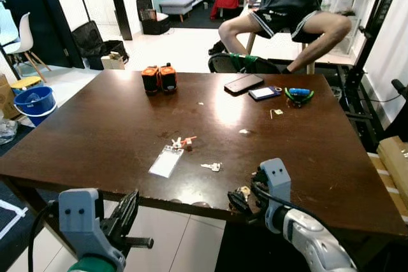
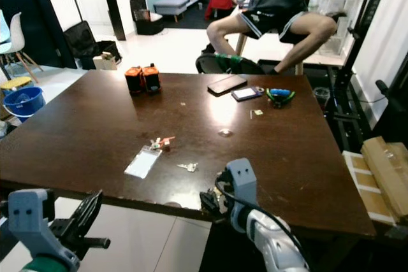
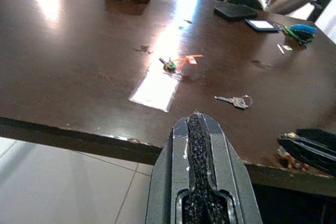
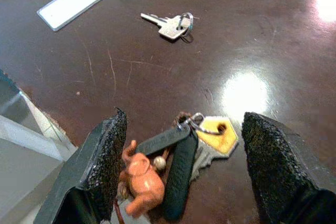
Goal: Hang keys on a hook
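A key bunch (image 4: 176, 158) with an orange figure, a black fob and a yellow-headed key lies at the near edge of the dark wooden table (image 1: 115, 132). My right gripper (image 4: 189, 166) is open around it, one finger on each side, resting low over the table edge (image 1: 242, 199). A single silver key (image 1: 212, 167) lies a little farther in, beside a clear badge holder (image 1: 166, 160) with an orange tag. My left gripper (image 1: 127, 218) hangs above and just in front of the table's front edge, its fingers (image 3: 195, 145) pressed together on nothing.
Two orange-and-black devices (image 1: 159, 79), a phone (image 1: 243, 83), a blue card (image 1: 264, 93) and a green-blue object (image 1: 298, 95) sit at the far side. A person (image 1: 287, 11) sits beyond the table. A blue bucket (image 1: 35, 101) stands left, cardboard (image 1: 395, 164) right.
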